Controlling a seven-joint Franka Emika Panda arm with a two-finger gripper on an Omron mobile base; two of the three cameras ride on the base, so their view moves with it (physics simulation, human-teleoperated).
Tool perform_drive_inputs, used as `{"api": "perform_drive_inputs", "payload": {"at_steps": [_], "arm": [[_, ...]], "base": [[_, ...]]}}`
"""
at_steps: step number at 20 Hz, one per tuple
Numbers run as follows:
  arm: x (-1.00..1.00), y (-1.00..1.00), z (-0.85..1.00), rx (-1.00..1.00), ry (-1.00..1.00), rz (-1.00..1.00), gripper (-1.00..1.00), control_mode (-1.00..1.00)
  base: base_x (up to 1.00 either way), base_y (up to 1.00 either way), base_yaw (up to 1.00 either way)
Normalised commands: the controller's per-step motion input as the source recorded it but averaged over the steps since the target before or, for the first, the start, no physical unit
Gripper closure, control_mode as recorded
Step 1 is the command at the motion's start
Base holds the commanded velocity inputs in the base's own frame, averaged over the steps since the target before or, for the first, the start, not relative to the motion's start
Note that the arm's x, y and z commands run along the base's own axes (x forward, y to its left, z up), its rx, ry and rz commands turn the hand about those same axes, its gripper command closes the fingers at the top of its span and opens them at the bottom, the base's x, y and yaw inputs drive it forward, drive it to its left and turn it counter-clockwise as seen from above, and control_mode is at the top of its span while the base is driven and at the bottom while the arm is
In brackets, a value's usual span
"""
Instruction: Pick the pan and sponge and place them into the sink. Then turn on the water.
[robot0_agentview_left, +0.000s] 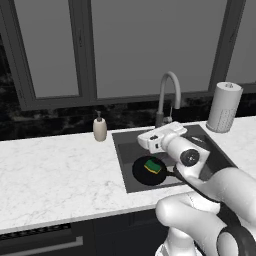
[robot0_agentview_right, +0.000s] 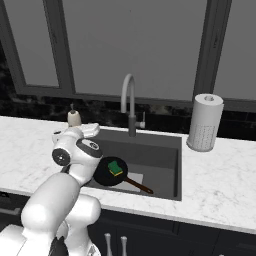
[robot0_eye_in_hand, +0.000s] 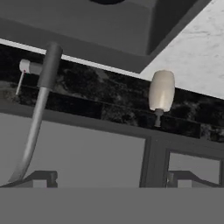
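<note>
The black pan (robot0_agentview_left: 140, 173) (robot0_agentview_right: 106, 174) lies on the bottom of the dark sink (robot0_agentview_left: 125, 150) (robot0_agentview_right: 157, 152), its brown handle (robot0_agentview_right: 138, 185) pointing to the front right. The green and yellow sponge (robot0_agentview_left: 153, 165) (robot0_agentview_right: 116, 168) rests inside the pan. My gripper (robot0_agentview_left: 162, 134) (robot0_agentview_right: 85, 131) (robot0_eye_in_hand: 111, 181) hovers above the sink's left half, facing the back wall, open with nothing between its fingers. The grey gooseneck faucet (robot0_agentview_left: 167, 95) (robot0_agentview_right: 129, 100) (robot0_eye_in_hand: 38, 109) stands behind the basin with its small side lever (robot0_eye_in_hand: 22, 74). No water shows at the spout.
A beige soap dispenser (robot0_agentview_left: 100, 129) (robot0_agentview_right: 74, 117) (robot0_eye_in_hand: 161, 92) stands left of the sink by the dark backsplash. A white paper-towel roll (robot0_agentview_left: 224, 106) (robot0_agentview_right: 205, 122) stands to the right. White marble counter (robot0_agentview_left: 55, 175) flanks the basin, with windows behind.
</note>
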Motion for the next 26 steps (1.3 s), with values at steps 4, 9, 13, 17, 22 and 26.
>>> {"api": "perform_drive_inputs", "payload": {"at_steps": [4, 9, 13, 17, 22, 26], "arm": [[-0.59, -0.05, 0.79, 0.09, -0.31, -0.01, -1.0, -1.0], [-0.62, -0.3, 0.61, 0.18, -0.26, 0.0, -1.0, -1.0], [-0.4, -0.67, 0.59, 0.34, -0.18, 0.09, -1.0, -1.0], [-0.4, -0.88, 0.6, 0.47, -0.29, 0.22, -1.0, -1.0], [-0.35, -1.0, 0.49, 0.54, -0.33, 0.3, -1.0, -1.0], [-0.41, -0.98, 0.32, 0.58, -0.21, 0.33, -1.0, -1.0]], "base": [[0.0, 0.0, 0.0], [0.0, 0.0, 0.0], [0.0, 0.0, 0.0], [0.0, 0.0, 0.0], [0.0, 0.0, 0.0], [0.0, 0.0, 0.0]]}}
